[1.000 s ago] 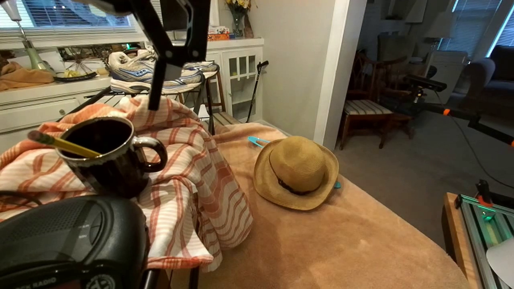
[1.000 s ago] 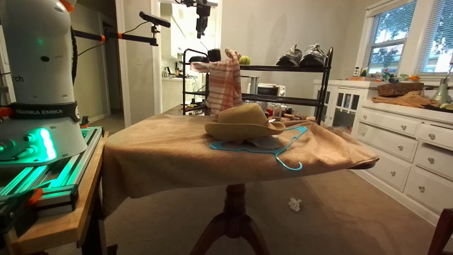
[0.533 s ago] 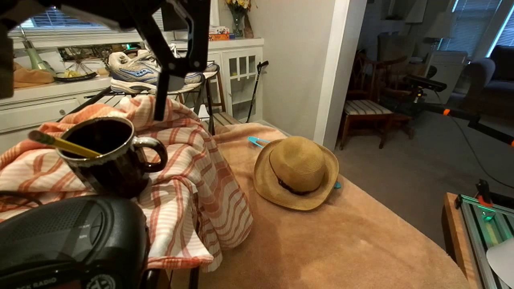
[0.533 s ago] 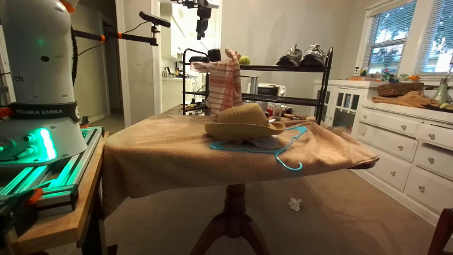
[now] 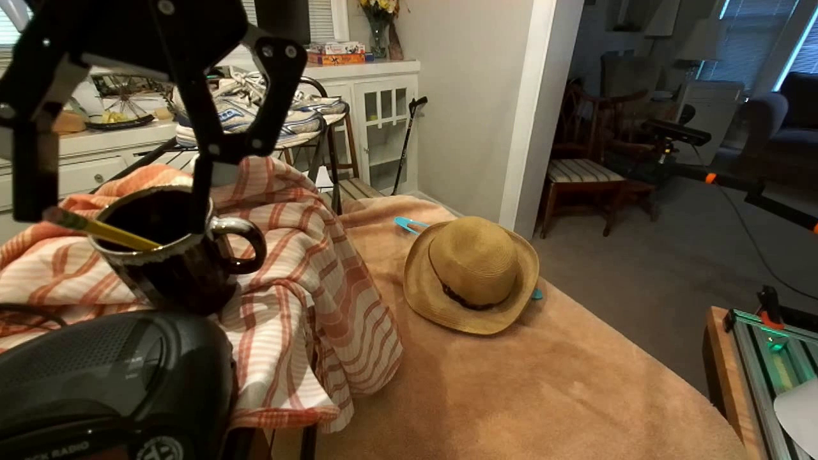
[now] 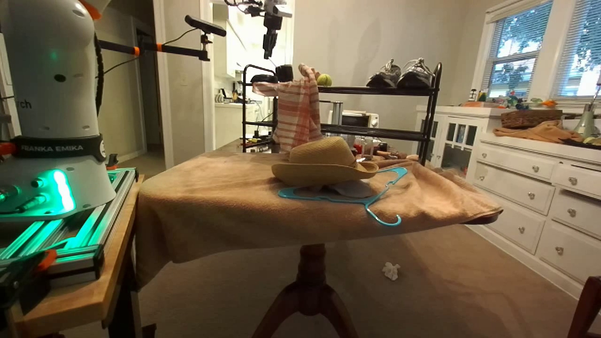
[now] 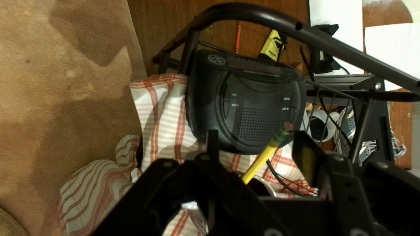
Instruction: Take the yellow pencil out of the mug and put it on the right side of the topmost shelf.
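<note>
Topmost shelf (image 6: 350,89) unchanged; gripper (image 5: 115,220) lower than a second ago, nearer the mug (image 5: 179,281).
Fingers (image 5: 202,191) partly closed and still closing, nothing grasped. Mug unmoved. Yellow pencil (image 5: 118,234) same: leaning in mug, eraser end past rim, showing between the fingers in wrist view.

In an exterior view, at the near left, the broad black band (image 6: 58,148) round the foot of the rounded white robot arm (image 6: 51,75) reads FRANKA EMIKA; higher up, only "rch" shows. In an exterior view, near left, the domed black plastic radio (image 5: 112,383) bears "CK RADIO" on its front. Its round pale emblem (image 5: 163,449) and the rectangular yellow-and-black object (image 7: 271,46) in the wrist view bear marks too small to read.
</note>
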Controlling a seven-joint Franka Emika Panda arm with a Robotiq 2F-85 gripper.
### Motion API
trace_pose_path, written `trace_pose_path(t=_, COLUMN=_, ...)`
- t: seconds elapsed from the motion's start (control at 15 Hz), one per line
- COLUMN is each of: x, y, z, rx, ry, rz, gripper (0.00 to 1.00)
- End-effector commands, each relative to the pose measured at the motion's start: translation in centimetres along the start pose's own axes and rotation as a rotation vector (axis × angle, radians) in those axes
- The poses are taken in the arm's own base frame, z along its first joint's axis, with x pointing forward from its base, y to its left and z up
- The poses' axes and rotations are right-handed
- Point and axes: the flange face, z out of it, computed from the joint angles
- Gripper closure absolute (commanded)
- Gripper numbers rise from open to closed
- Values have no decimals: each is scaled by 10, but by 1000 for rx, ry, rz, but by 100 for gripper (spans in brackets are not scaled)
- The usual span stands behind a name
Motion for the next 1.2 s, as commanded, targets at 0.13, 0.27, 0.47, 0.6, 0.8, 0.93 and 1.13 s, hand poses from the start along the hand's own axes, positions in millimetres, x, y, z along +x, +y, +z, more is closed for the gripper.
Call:
trace_pose_path(t=0.13, x=-2, y=-13, z=3, rx=23, ry=-16, rz=-1, gripper=42)
trace_pose_path(t=0.27, x=-2, y=-16, z=4, rx=30, ry=-20, rz=-2, gripper=47)
trace_pose_path(t=0.47, x=-2, y=-19, z=6, rx=35, ry=-22, rz=-5, gripper=59)
trace_pose_path(t=0.6, x=-1, y=-20, z=7, rx=38, ry=-25, rz=-4, gripper=74)
trace_pose_path(t=0.8, x=0, y=-22, z=8, rx=44, ry=-25, rz=-4, gripper=74)
trace_pose_path(t=0.93, x=1, y=-22, z=7, rx=47, ry=-24, rz=-6, gripper=77)
trace_pose_path(t=1.13, x=0, y=-24, z=4, rx=56, ry=-26, rz=-9, gripper=79)
